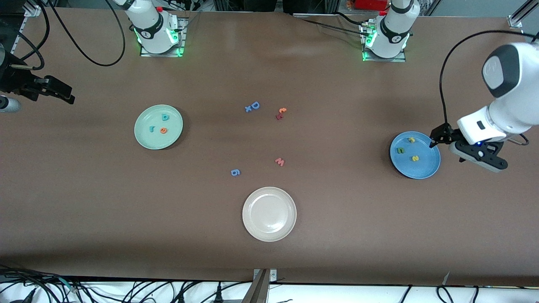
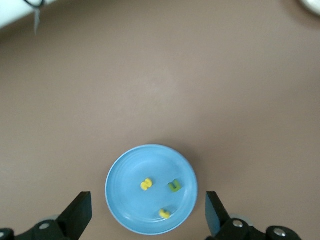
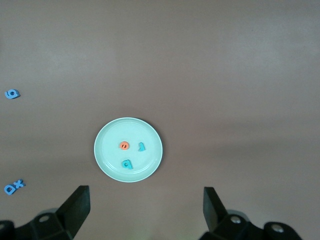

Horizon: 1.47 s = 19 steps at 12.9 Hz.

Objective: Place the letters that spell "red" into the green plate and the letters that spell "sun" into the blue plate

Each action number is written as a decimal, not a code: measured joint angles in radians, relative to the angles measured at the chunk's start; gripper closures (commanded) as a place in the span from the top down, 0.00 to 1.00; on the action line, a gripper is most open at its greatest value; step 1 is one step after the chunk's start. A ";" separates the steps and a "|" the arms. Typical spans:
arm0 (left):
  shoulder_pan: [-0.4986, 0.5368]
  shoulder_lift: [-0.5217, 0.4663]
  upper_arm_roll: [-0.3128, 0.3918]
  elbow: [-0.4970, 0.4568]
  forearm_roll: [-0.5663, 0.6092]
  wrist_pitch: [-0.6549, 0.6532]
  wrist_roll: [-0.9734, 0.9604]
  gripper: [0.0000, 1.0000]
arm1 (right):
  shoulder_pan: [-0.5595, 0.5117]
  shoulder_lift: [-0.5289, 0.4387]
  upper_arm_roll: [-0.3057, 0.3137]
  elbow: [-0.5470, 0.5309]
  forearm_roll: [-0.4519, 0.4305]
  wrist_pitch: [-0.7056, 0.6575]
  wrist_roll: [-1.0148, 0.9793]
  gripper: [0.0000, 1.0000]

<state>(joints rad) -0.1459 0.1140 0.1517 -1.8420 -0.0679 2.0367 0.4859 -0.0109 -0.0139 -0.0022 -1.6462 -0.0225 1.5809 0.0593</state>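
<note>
While our left gripper (image 1: 433, 139) hangs spread wide, pointing down over the blue plate's (image 1: 429, 168) rim at the table's edge, nothing is gripped. Our right gripper (image 1: 63, 93) waits, fingers parted and empty, over the table's other end near the green plate (image 1: 145, 139).

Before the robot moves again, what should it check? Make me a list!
1. Three "red" letters in the green plate: orange e, teal r, teal d. Ok.
2. Three "sun" letters in the blue plate: yellow s, green n, yellow u. Ok.
3. Left hand open and empty, at the blue plate's rim. Ok.
4. Right hand open and empty, at its end of the table. Ok.
5. Cream plate has no letters. Ok.
</note>
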 measured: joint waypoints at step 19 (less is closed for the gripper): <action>-0.026 -0.092 -0.049 0.057 0.000 -0.178 -0.349 1.00 | 0.001 0.000 0.003 0.003 0.001 -0.007 -0.001 1.00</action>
<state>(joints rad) -0.1724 0.0224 0.1030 -1.7853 -0.0680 1.8584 0.1373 -0.0104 -0.0139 0.0003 -1.6436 -0.0216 1.5744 0.0587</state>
